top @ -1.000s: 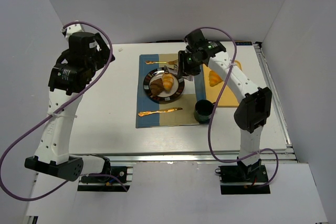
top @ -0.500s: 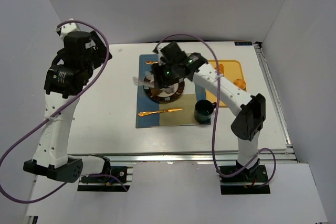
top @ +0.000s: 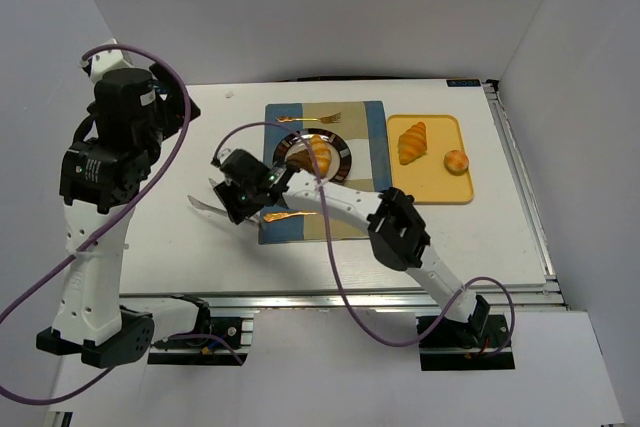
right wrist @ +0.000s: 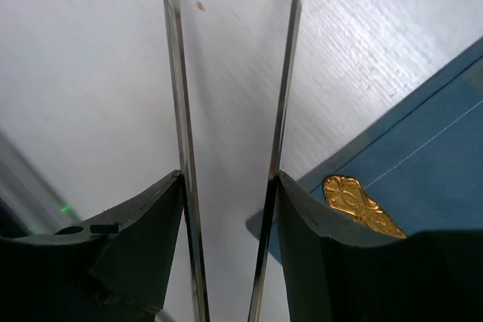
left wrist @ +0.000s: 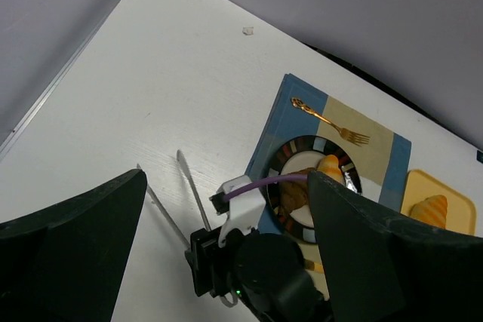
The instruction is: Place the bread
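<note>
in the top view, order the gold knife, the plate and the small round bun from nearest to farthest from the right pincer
From the right pincer:
1. Gold knife, on the placemat's near edge.
2. Plate, farther back on the placemat.
3. Small round bun, on the yellow tray at far right.

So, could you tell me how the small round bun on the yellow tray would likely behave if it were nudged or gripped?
The round bun looks domed and compact, so a sideways nudge would probably roll or skid it along the yellow tray. It seems light, so it should lift easily. Like the croissant beside it, it is probably soft and may dent under a firm squeeze.
</note>
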`<action>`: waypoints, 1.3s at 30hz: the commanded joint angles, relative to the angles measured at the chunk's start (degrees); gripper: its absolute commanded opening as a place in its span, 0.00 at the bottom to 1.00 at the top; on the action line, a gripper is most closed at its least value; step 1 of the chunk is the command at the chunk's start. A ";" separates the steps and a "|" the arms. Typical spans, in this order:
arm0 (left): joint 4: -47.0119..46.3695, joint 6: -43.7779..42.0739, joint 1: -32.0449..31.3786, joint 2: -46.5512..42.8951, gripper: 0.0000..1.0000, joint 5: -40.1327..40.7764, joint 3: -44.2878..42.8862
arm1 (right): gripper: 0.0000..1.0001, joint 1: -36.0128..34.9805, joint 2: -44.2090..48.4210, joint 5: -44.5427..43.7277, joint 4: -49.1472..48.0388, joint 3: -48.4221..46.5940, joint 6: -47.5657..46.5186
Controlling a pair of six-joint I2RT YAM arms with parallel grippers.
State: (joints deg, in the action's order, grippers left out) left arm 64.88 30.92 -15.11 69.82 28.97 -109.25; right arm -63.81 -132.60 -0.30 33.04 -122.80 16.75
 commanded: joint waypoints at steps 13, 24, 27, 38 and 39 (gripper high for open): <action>2.53 -1.47 0.08 -7.68 0.98 -2.42 10.37 | 0.57 -8.87 -1.61 -9.73 -8.07 13.99 9.52; 2.70 -1.91 0.17 -9.97 0.98 -3.05 12.05 | 0.79 -10.72 -3.21 -12.89 -3.68 7.49 10.06; 2.62 -1.82 0.08 -9.09 0.98 -1.99 7.66 | 0.89 -10.72 -0.92 -12.63 -3.51 6.79 9.35; -5.02 -2.09 0.08 -8.03 0.98 1.52 -4.40 | 0.89 -10.02 13.05 -20.09 4.75 4.74 2.85; -5.64 -2.00 0.08 -8.73 0.98 2.05 -4.04 | 0.89 -9.32 17.85 -21.40 5.89 6.77 3.54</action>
State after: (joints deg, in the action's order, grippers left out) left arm 63.00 29.32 -15.11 62.43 29.15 -112.79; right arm -74.11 -127.09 -16.23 35.42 -116.84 21.61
